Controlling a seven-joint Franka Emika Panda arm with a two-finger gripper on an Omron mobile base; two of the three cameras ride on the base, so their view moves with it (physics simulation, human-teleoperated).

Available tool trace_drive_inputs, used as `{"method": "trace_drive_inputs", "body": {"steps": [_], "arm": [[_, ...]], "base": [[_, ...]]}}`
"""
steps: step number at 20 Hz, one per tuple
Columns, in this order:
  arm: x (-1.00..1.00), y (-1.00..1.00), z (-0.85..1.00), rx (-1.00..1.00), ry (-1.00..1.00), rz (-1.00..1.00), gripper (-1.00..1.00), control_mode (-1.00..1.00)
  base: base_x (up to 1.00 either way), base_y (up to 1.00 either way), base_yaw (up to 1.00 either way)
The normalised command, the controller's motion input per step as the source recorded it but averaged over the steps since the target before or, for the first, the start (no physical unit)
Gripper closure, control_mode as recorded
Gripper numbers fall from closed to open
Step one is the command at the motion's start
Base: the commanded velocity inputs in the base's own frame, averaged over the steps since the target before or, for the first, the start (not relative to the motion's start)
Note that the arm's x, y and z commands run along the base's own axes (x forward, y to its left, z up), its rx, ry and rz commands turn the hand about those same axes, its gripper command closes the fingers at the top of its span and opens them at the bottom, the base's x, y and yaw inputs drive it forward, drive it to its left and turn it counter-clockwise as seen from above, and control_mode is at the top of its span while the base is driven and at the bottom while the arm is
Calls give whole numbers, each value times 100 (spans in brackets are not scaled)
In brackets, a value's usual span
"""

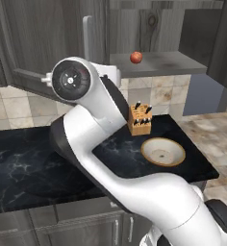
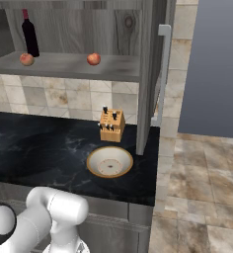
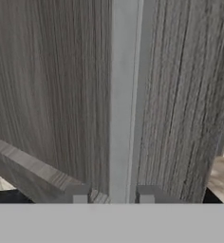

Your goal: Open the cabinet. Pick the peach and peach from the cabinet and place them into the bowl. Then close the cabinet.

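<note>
The gripper (image 3: pixel 113 194) straddles the left door's bar handle (image 3: pixel 124 99), jaws close beside it; whether they clamp cannot be told. The cabinet (image 2: pixel 148 74) stands open for access. The right base view shows both peaches, one (image 2: pixel 93 59) mid-shelf, one (image 2: pixel 26 59) beside a bottle (image 2: pixel 29 34). The bowl (image 2: pixel 109 161) waits on the desk (image 2: pixel 39 148).

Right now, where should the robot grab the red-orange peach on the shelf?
Pinch the small round red-orange peach around its middle, coming straight in from the open front of the dark wood-grain cabinet. It sits clear of the other things on the flat shelf, so the pincer has room on both sides, and its round shape offers no better spot.
</note>
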Motion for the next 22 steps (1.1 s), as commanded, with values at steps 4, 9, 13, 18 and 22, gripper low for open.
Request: {"method": "trace_drive_inputs", "body": {"steps": [4, 9, 13, 18, 22], "arm": [[-15, -2, -10, 0, 1, 0, -100, -100], [-64, -14, 0, 0, 0, 1, -100, -100], [-63, -28, 0, 0, 0, 0, -100, -100], [-43, -63, 0, 0, 0, 1, -100, -100], [-19, -76, 0, 0, 0, 5, -100, -100]], "base": [[0, 0, 0], [0, 0, 0], [0, 0, 0], [0, 0, 0], [0, 0, 0]]}}
